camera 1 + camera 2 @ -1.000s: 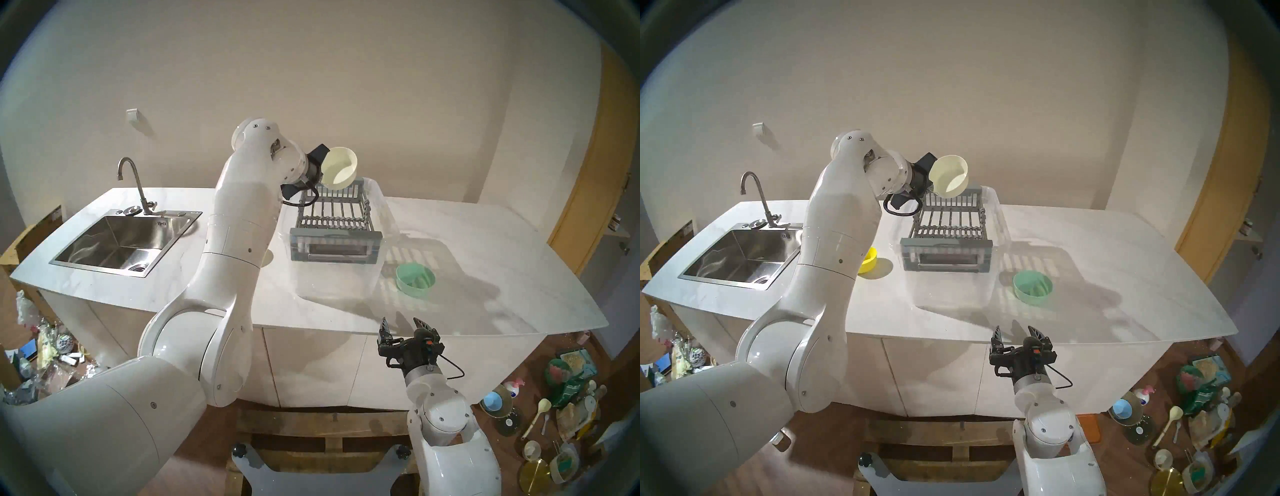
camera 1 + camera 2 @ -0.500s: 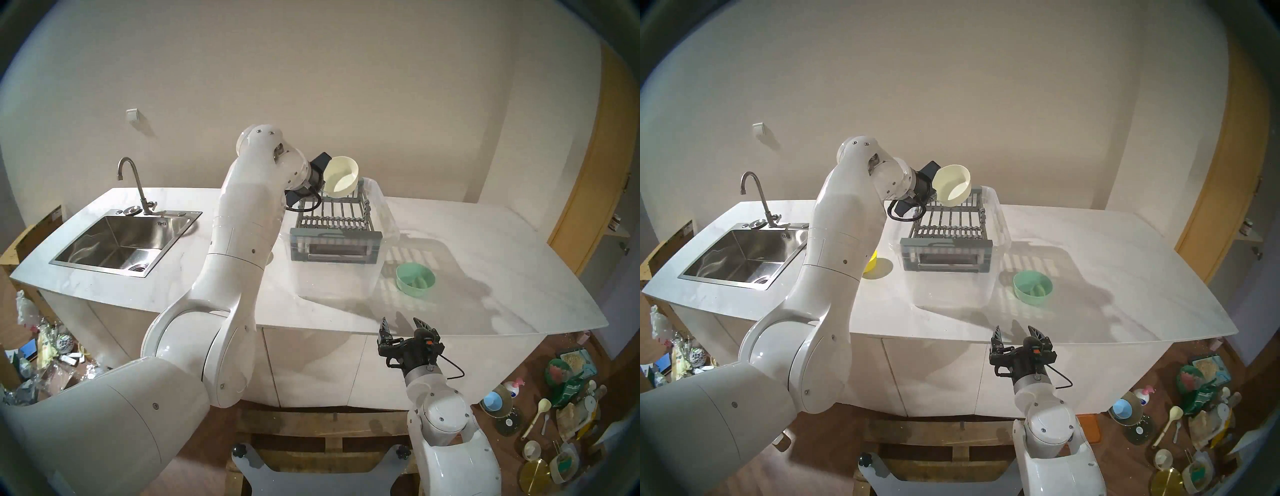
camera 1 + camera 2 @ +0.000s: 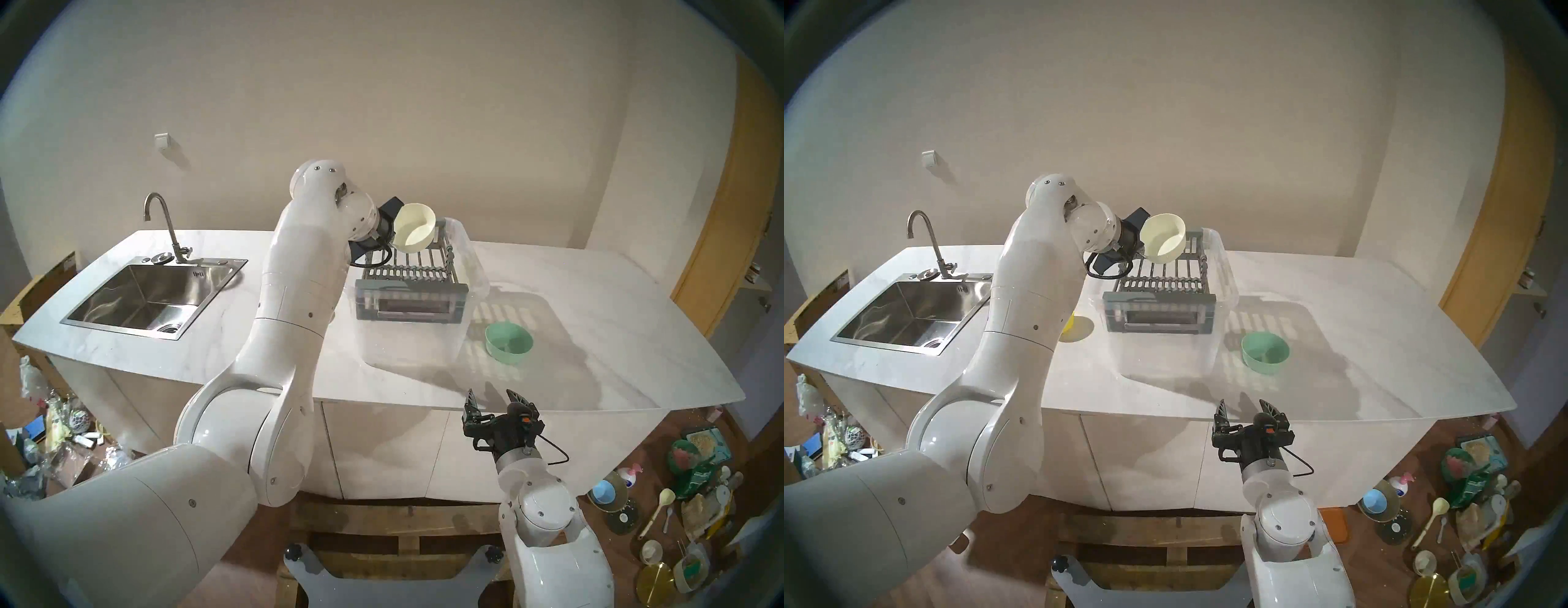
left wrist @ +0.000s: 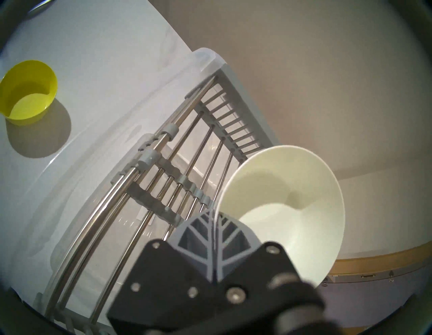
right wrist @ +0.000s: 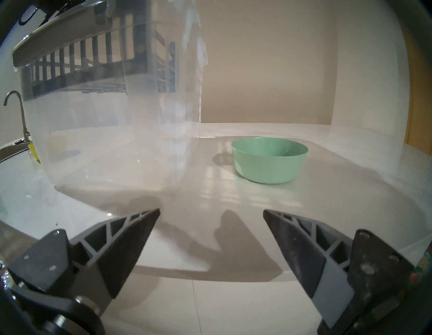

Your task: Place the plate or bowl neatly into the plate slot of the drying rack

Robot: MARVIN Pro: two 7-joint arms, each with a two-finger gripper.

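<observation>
Left gripper (image 4: 213, 218) pinches the rim of a cream bowl (image 3: 415, 229), tilted on its side, above the far end of the rack (image 3: 410, 283). Bowl not yet in the slots (image 4: 163, 187). Rack sits atop a clear tub (image 3: 466, 331). Right gripper (image 5: 211, 236) wide, empty, at counter edge. Green bowl (image 3: 508, 342) right of tub; yellow bowl (image 4: 27, 92) left.

A: Where the left gripper (image 4: 213, 230) bites the cream bowl (image 3: 413, 229), can you see it from the head views?

B: No, the bowl covers the fingertips there. The yellow bowl (image 3: 1069, 327) is mostly hidden behind the left arm.

A: And the drying rack (image 5: 77, 58)?

B: Plain from above, partly covered by the bowl and gripper.
</observation>
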